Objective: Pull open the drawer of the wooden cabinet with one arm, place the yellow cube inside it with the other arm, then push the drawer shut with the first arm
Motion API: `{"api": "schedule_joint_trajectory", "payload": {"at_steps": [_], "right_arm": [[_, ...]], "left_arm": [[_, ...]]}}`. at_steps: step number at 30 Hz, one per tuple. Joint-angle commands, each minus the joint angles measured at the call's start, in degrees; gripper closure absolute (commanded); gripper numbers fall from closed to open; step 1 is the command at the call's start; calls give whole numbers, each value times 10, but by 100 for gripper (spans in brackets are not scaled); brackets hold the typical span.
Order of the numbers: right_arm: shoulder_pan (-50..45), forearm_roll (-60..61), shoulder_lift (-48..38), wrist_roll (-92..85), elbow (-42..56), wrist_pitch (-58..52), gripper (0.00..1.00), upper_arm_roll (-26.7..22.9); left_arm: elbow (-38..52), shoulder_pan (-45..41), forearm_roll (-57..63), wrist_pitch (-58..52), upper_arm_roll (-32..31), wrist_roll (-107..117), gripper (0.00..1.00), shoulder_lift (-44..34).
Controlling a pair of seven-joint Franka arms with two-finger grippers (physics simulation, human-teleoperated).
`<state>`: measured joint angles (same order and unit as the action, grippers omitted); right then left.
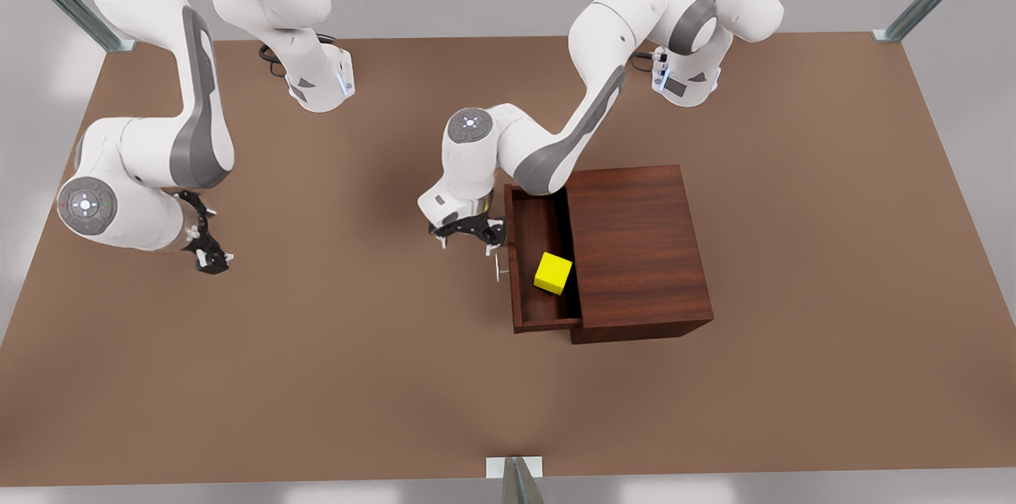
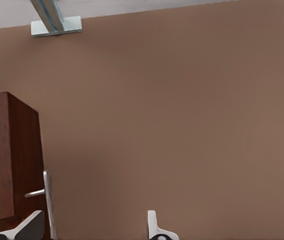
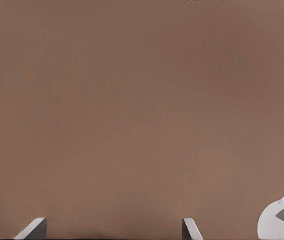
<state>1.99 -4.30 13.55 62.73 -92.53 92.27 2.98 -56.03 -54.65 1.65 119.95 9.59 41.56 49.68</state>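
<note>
1. You see the wooden cabinet [image 1: 639,250] right of the centre of the front view, standing on the brown surface [image 1: 317,377].
2. The drawer [image 1: 533,250] is pulled out toward the front view's left. Its thin silver handle [image 1: 501,264] sticks out from the front panel.
3. The yellow cube [image 1: 553,273] lies inside the open drawer, close to the cabinet's edge, and it is a little turned.
4. The left gripper [image 1: 467,234] is just beside the drawer's front panel, near the upper end of the handle. Its fingers [image 2: 154,227] are spread apart and hold nothing. In the left wrist view you see the handle [image 2: 45,200] next to one finger, but I cannot tell if they touch.
5. The right gripper [image 1: 208,250] hangs at the far left of the front view, well apart from the cabinet. Its fingers [image 3: 191,229] are wide apart and empty, above the bare surface. This arm waits.
</note>
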Motion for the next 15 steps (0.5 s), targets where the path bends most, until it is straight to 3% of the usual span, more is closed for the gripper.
{"api": "schedule_joint_trajectory", "payload": {"at_steps": [1, 15], "right_arm": [[2, 4, 3, -634, 3, 5, 0, 0], [1, 17, 7, -618, 5, -1, 0, 0]], "left_arm": [[0, -5, 9, 71, 1, 398, 0, 9], [-22, -13, 98, 51, 0, 370, 0, 48]]}}
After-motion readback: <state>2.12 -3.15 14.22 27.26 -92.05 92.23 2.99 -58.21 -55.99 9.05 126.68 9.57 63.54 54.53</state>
